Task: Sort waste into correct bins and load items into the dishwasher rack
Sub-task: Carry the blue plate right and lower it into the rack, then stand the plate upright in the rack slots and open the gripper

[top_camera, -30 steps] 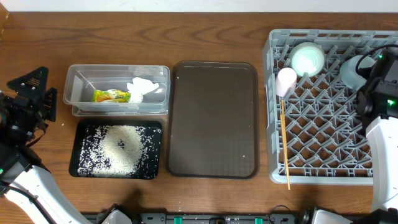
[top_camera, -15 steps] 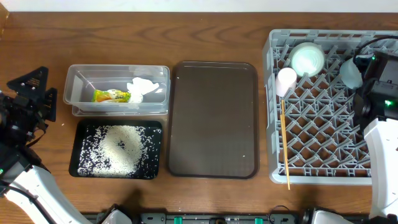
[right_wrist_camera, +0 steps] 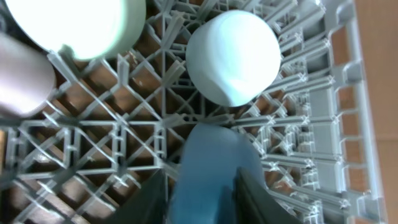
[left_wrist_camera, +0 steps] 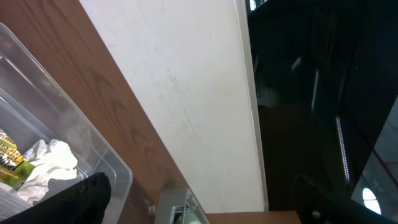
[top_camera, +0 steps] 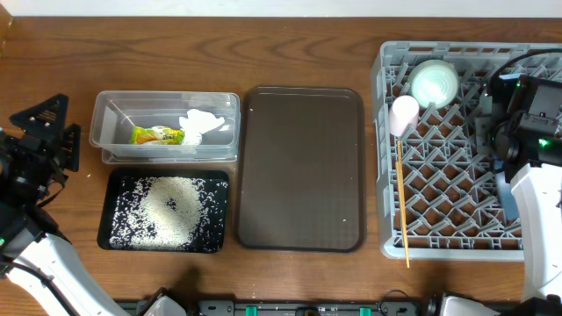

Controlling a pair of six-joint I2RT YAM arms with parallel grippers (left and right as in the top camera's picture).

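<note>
Fingers (right_wrist_camera: 149, 205) of the right gripper (right_wrist_camera: 205, 208) are standing apart on either side of the dark blue plate (right_wrist_camera: 211, 162), which is resting in the dishwasher rack (right_wrist_camera: 323, 93) just beside the upturned light blue bowl (right_wrist_camera: 233, 56) and running off the wrist view's lower edge; overhead, the arm (top_camera: 537, 189) is hiding that bowl. Left gripper (left_wrist_camera: 214, 202) fingers are gaping wide, and print on the snack wrapper (top_camera: 156, 135) is blurring beyond reading inside the clear tub (top_camera: 167, 96) on the wood-grain surface (top_camera: 299, 53).

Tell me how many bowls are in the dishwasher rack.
2: the pale mint bowl near the rack's far-left corner, and the light blue bowl beside it, under the right arm. More may be hidden.
</note>
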